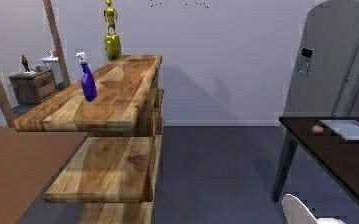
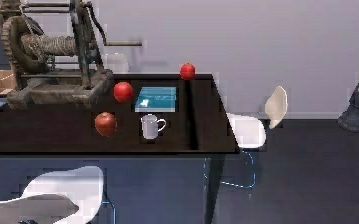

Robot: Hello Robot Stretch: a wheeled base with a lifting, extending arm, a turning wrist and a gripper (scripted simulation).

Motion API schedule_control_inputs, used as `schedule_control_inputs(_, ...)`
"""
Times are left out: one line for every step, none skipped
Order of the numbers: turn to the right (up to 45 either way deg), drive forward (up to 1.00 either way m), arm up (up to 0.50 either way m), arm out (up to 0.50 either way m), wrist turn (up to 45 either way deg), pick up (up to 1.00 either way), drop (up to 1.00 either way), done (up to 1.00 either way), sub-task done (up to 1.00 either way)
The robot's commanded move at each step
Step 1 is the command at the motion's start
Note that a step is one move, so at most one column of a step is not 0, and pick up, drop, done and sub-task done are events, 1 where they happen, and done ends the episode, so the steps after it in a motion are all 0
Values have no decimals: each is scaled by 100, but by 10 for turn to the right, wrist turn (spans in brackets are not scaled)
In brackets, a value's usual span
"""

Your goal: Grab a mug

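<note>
A white mug (image 2: 152, 126) stands upright on a black table (image 2: 47, 143), near the table's front edge, with its handle toward the arm side view's right. A red apple (image 2: 106, 124) lies just left of it. A teal book (image 2: 157, 98) lies just behind it.
Two more red apples (image 2: 124, 92) (image 2: 188, 71) and a big rusty machine sculpture (image 2: 52, 60) share the table. White chairs (image 2: 62, 190) (image 2: 251, 130) stand around it. Ahead are a wooden shelf unit (image 1: 107, 100) with a blue spray bottle (image 1: 88, 78), a golden statue (image 1: 112, 30), a grey fridge (image 1: 337, 60) and a black tabletop (image 1: 327, 145).
</note>
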Motion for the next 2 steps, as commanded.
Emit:
schedule_control_inputs(0,0,50,0,0,0,0,0,0)
schedule_control_inputs(0,0,36,0,0,0,0,0,0)
